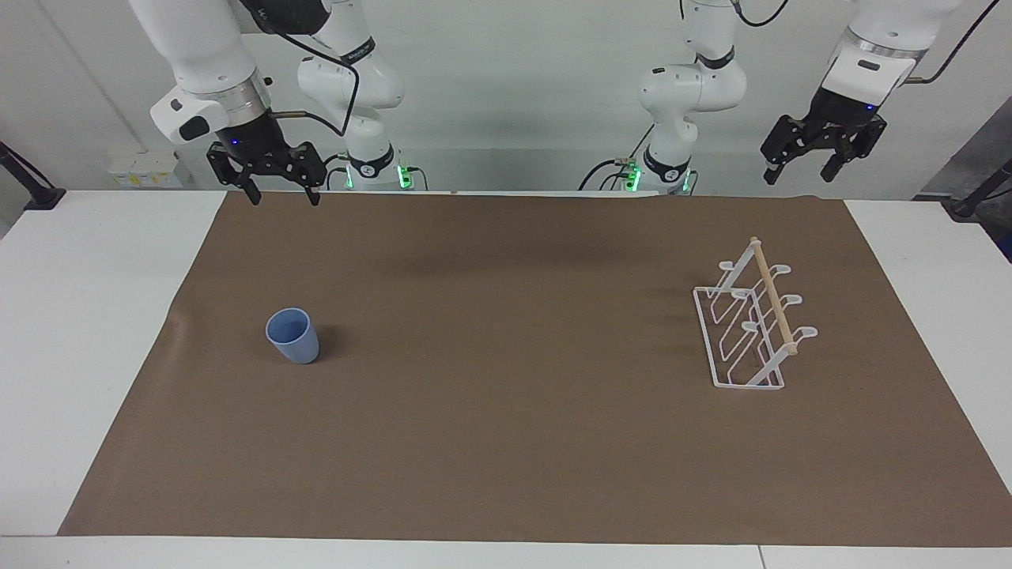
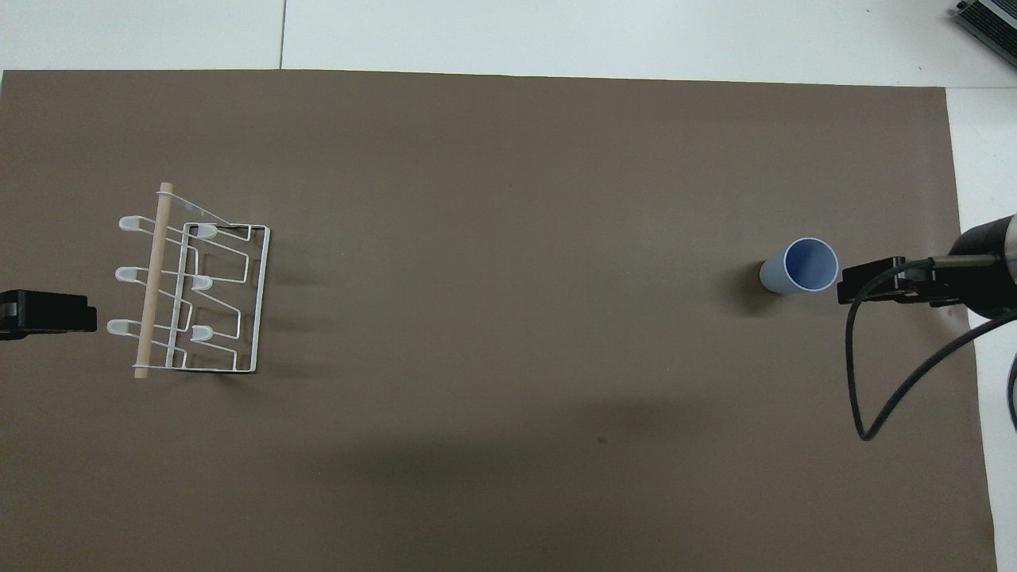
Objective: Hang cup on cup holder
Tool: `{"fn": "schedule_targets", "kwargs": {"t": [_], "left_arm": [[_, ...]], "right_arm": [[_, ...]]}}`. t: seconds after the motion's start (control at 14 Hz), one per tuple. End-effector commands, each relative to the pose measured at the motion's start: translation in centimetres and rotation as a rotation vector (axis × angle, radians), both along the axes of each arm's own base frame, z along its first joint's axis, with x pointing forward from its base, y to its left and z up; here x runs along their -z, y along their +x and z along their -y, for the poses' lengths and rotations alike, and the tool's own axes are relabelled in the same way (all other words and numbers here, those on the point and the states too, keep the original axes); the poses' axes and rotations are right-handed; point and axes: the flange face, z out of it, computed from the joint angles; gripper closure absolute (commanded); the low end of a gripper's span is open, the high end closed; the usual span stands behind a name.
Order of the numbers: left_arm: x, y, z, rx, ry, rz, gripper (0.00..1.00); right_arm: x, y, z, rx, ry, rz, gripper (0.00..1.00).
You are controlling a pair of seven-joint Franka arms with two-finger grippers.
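The light blue cup [image 1: 292, 336] stands upright with its mouth up on the brown mat, toward the right arm's end of the table; it also shows in the overhead view [image 2: 799, 267]. The white wire cup holder [image 1: 751, 328] with its wooden dowel on top stands toward the left arm's end, and shows in the overhead view [image 2: 195, 294]. Nothing hangs on it. My right gripper [image 1: 283, 194] [image 2: 870, 284] is open and empty, raised over the cup's end of the mat, apart from the cup. My left gripper [image 1: 798, 172] is open and empty, raised near the holder's end of the table [image 2: 48, 312].
A brown mat [image 1: 506, 411] covers most of the white table [image 1: 95, 316]. A black cable [image 2: 874, 397] loops down from the right arm. The cup and the holder are the only things on the mat.
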Motion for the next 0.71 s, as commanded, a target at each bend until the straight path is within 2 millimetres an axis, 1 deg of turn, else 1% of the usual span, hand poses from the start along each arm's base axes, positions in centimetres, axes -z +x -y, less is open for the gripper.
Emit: {"fn": "schedule_targets", "kwargs": {"t": [0.0, 0.07, 0.43, 0.64], "left_arm": [[-0.2, 2.3, -0.8, -0.007, 0.015, -0.007, 0.00], [-1.1, 2.7, -0.9, -0.007, 0.038, 0.003, 0.00], [-0.3, 2.4, -0.9, -0.007, 0.042, -0.013, 0.00], [-0.2, 2.4, -0.9, -0.005, 0.040, -0.013, 0.00]], "right_arm": [[0.0, 0.3, 0.3, 0.012, 0.025, 0.017, 0.00], [0.0, 0.3, 0.5, 0.008, 0.025, 0.016, 0.00], [0.3, 0.3, 0.4, 0.005, 0.021, 0.020, 0.00], [0.4, 1.4, 0.7, 0.017, 0.021, 0.115, 0.00]]}}
